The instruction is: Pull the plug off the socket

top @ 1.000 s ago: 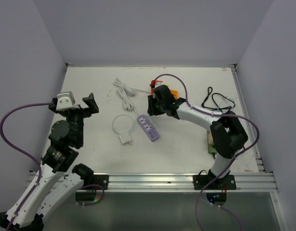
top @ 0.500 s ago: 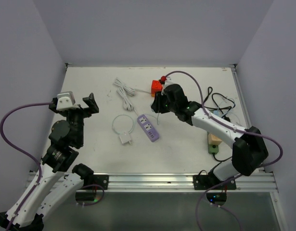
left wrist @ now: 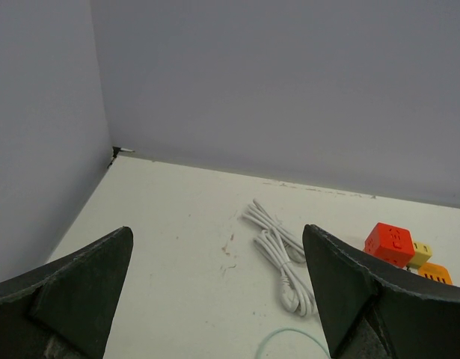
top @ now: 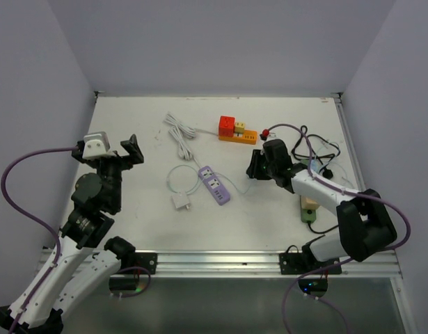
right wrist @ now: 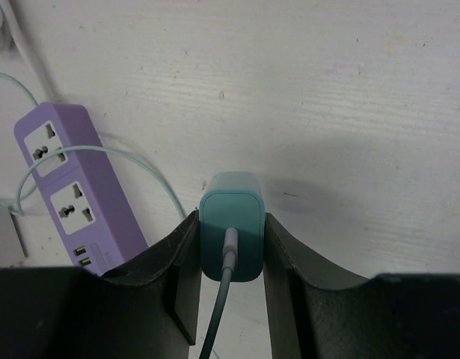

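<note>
My right gripper (right wrist: 230,232) is clenched on the plug (right wrist: 230,203), a small teal block with rounded corners and a smooth matte plastic skin. The two flat black fingers (right wrist: 186,258) press its left and right sides. A grey round lead (right wrist: 222,299) leaves the plug's near face and runs back between the fingers. The plug sits clear of the strip (right wrist: 72,187), just to its right, over the table (right wrist: 364,112); I cannot tell whether it touches the surface. The strip is a lilac plastic bar with softened edges, two universal outlets and small yellow-tongued USB slots at its near end. A thin pale-green wire (right wrist: 158,176) curves across it. The table is white, with a faint brushed grain and a few dark specks.

From above, the right gripper (top: 254,165) lies low, right of the strip (top: 215,184), and a white square adapter (top: 181,202) sits at the strip's left, at the near edge of a loop of thin wire.

My left gripper (top: 109,149) is released, jaws spread wide, raised well away at the table's left side. In its own camera the fingers (left wrist: 80,284) are dark, blunt wedges with a dull finish. Between them I see a white bundled cord (left wrist: 278,254), and beyond the right finger a glossy red cube (left wrist: 393,243), a yellow cube (left wrist: 419,254) and an orange bar (left wrist: 437,272) near the grey back wall (left wrist: 289,90)
</note>
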You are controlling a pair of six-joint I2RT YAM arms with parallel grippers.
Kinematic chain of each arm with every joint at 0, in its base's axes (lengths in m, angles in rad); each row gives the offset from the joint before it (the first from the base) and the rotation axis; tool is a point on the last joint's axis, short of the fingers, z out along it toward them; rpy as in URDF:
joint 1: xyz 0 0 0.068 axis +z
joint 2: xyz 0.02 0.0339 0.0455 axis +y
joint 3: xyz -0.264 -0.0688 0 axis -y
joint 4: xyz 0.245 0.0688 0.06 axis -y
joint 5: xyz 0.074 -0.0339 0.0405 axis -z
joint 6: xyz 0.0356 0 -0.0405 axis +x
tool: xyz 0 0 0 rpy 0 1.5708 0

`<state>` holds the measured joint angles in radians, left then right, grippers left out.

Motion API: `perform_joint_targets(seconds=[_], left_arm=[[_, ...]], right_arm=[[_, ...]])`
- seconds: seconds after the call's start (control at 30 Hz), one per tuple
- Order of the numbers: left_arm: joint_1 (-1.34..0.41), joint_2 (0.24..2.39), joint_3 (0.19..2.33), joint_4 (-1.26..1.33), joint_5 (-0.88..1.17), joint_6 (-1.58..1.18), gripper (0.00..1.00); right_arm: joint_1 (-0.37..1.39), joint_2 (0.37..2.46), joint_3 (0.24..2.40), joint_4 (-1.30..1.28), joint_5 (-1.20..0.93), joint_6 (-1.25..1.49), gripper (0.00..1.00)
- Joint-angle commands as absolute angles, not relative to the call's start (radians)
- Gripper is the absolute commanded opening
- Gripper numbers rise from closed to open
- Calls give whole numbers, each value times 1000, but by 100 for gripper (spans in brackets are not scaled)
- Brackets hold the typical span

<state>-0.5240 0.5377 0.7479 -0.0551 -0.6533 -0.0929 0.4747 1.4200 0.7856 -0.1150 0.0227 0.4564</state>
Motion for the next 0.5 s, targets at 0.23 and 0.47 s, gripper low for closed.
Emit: perform_joint_targets(seconds=[0.23, 0.47], left_arm=[[-520, 545, 770, -63, -635, -86, 100], [-520, 548, 772, -63, -634, -86, 100]], right_arm=[[367, 1489, 724, 83, -112, 518, 52], [356, 1471, 752, 32, -106, 509, 78]])
